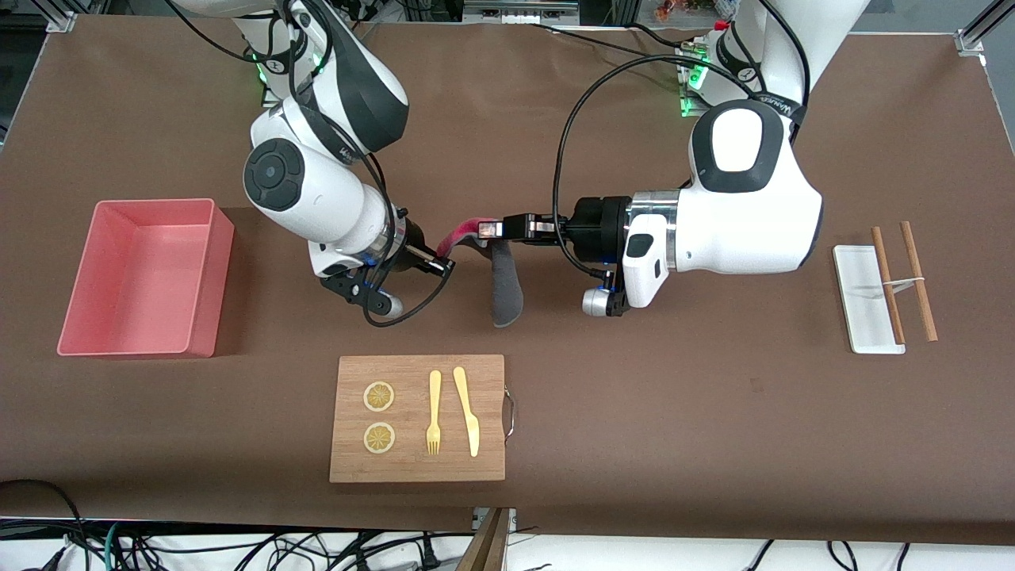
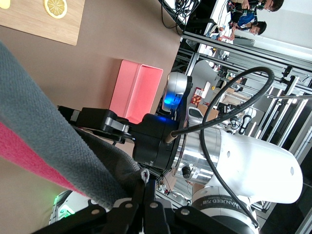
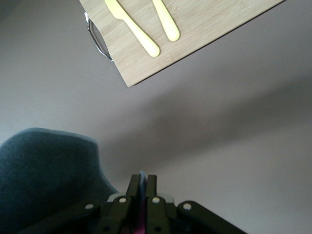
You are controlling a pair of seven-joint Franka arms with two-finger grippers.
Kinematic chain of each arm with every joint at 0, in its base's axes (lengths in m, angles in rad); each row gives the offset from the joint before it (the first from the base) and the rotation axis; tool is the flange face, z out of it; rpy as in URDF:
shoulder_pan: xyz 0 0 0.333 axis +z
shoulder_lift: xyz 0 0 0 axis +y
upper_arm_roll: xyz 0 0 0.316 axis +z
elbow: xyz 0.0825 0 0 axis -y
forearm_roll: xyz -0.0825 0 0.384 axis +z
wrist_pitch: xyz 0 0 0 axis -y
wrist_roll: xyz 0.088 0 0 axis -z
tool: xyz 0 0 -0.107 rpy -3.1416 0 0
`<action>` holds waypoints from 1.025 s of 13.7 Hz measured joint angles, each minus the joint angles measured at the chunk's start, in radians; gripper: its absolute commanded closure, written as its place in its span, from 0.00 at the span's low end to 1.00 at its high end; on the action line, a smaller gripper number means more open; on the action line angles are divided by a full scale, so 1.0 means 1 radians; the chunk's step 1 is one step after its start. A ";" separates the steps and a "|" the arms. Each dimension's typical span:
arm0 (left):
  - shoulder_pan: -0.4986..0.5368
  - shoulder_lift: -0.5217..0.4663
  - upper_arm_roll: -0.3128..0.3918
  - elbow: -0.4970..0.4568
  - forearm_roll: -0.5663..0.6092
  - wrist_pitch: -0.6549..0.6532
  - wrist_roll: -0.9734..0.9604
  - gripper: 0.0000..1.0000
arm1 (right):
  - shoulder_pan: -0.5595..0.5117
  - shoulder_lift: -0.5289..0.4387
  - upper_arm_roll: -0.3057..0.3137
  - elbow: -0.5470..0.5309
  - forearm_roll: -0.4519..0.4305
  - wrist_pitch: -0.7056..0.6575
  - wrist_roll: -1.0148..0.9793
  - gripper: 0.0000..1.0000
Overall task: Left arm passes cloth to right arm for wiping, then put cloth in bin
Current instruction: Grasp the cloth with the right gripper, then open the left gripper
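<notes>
My left end effector [image 1: 493,230] clamped on the cloth [image 1: 503,279], my right end effector [image 1: 446,268] pinching its other end, cloth hanging between them above the counter [image 1: 682,412]

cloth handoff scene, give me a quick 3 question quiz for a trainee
1. True or false: both the left gripper and the right gripper are shut on the cloth.
2. The bin is: A) holding the cloth, B) with no cloth in it, C) tipped on its side.
3. Fill in: the fork and knife lie on the wooden ____.

Key
1. True: the cloth hangs between the two grippers over the table, each pinching an end.
2. B
3. board, beside two lemon slices.
</notes>
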 measured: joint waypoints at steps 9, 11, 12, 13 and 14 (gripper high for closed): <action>0.000 0.002 0.002 0.000 0.001 0.000 0.006 0.00 | 0.000 0.000 0.001 0.000 0.066 -0.025 -0.001 1.00; 0.000 0.004 0.003 0.000 0.002 0.000 0.013 0.00 | -0.002 0.000 0.001 0.000 0.092 -0.038 -0.001 1.00; 0.000 0.004 0.003 0.000 0.002 0.000 0.017 0.00 | -0.003 -0.001 0.001 0.000 0.096 -0.040 -0.001 1.00; 0.000 0.004 0.003 0.000 0.002 0.000 0.020 0.00 | -0.004 -0.001 0.001 0.000 0.098 -0.040 -0.001 1.00; 0.000 0.004 0.004 0.000 0.002 0.000 0.022 0.00 | -0.005 -0.001 0.001 0.000 0.098 -0.041 -0.001 1.00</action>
